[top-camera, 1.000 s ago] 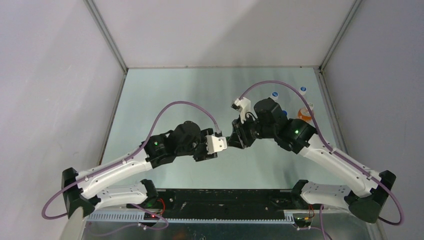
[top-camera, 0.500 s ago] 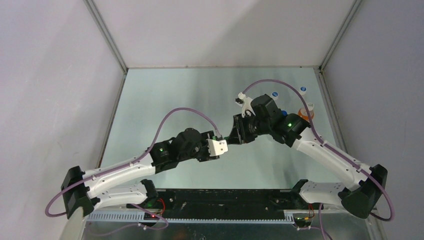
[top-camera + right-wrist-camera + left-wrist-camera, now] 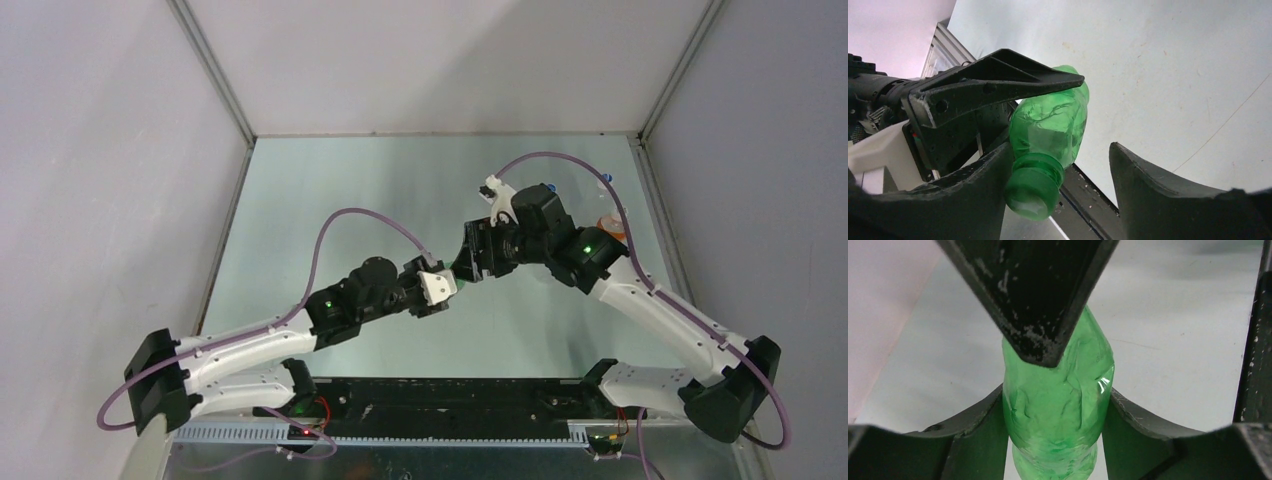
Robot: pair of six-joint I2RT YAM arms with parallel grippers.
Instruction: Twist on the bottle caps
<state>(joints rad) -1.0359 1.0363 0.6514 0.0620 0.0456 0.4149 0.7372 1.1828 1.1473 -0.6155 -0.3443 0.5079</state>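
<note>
Above the table (image 3: pixel 1173 60), the left gripper (image 3: pixel 1055 390) clamps a crumpled green bottle (image 3: pixel 1048 125) by its body, a finger pressed into each side. The right gripper (image 3: pixel 1060 150) faces the bottle's neck end with its jaws parted, gripping nothing. The green cap (image 3: pixel 1030 192) sits on the neck, inside the gap between the right gripper's fingers, just beside one of them and well apart from the other. The left wrist view does not show the cap.
</note>
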